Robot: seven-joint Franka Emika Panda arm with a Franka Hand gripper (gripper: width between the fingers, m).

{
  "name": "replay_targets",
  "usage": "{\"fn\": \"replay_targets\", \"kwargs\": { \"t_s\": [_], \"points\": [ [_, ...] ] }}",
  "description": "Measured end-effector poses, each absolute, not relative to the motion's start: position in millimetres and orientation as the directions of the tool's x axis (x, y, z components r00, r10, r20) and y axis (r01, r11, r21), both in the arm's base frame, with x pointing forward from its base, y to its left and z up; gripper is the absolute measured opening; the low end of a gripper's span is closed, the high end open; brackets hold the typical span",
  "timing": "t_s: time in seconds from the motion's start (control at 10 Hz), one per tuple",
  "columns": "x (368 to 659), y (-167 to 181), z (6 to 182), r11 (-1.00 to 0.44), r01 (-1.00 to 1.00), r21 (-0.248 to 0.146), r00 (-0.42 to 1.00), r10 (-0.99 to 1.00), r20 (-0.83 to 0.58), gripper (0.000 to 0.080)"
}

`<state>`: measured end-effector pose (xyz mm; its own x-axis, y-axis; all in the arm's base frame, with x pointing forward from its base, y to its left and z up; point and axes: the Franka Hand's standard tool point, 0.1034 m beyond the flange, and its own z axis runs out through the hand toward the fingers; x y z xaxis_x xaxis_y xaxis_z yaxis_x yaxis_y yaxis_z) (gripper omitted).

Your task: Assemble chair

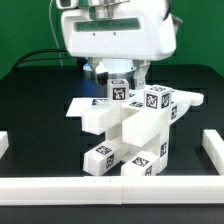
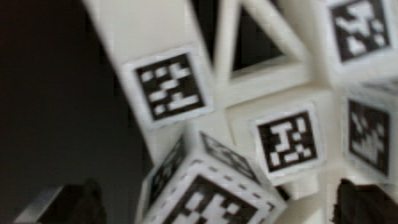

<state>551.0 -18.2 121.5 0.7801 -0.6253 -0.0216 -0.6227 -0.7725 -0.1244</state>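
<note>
Black bench (image 1: 30, 110) fills the scene, w/ white border rails (image 1: 60, 186) along the front and both sides. The robot arm's big white housing (image 1: 118, 35) hangs over the back centre, pointing straight down. Below it the chair (image 1: 130, 135), partly assembled, sits mid-bench, its front end touching the front rail: white blocks and bars stacked up. A flat white slab (image 1: 88, 108) juts toward the exterior view's left. Black-and-white square tags (image 2: 173, 85) on many faces; patterns only, no readable text or brand. Jaws (image 1: 118, 78) sit just above the top tagged block (image 1: 119, 92); dark fingertips (image 2: 75, 203) visible in wrist view. They're apart, not clamped.
</note>
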Motion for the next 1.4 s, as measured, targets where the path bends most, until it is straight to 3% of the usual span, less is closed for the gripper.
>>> {"fn": "replay_targets", "kwargs": {
  "t_s": [0.2, 0.4, 0.6, 0.7, 0.8, 0.9, 1.0, 1.4],
  "points": [
    [548.2, -17.5, 116.7, -0.935, -0.335, -0.116, 0.941, -0.339, 0.012, 0.0649],
    [549.1, -18.1, 114.4, -0.978, -0.184, -0.098, 0.981, -0.189, 0.04, 0.0649],
    [549.1, -18.4, 114.0, -0.972, -0.212, -0.099, 0.976, -0.217, 0.037, 0.0649],
    [549.0, -18.5, 113.9, -0.97, -0.223, -0.099, 0.973, -0.228, 0.036, 0.0524],
    [548.9, -18.5, 113.6, -0.963, -0.25, -0.1, 0.966, -0.255, 0.033, 0.035],
    [549.2, -18.2, 113.6, -0.943, -0.317, -0.102, 0.947, -0.321, 0.026, 0.035],
    [549.9, -17.6, 113.8, -0.905, -0.411, -0.105, 0.91, -0.415, 0.017, 0.0281],
    [551.9, -19.2, 113.6, -0.719, -0.685, -0.12, 0.725, -0.689, -0.009, 0.0281]
  ]
}}
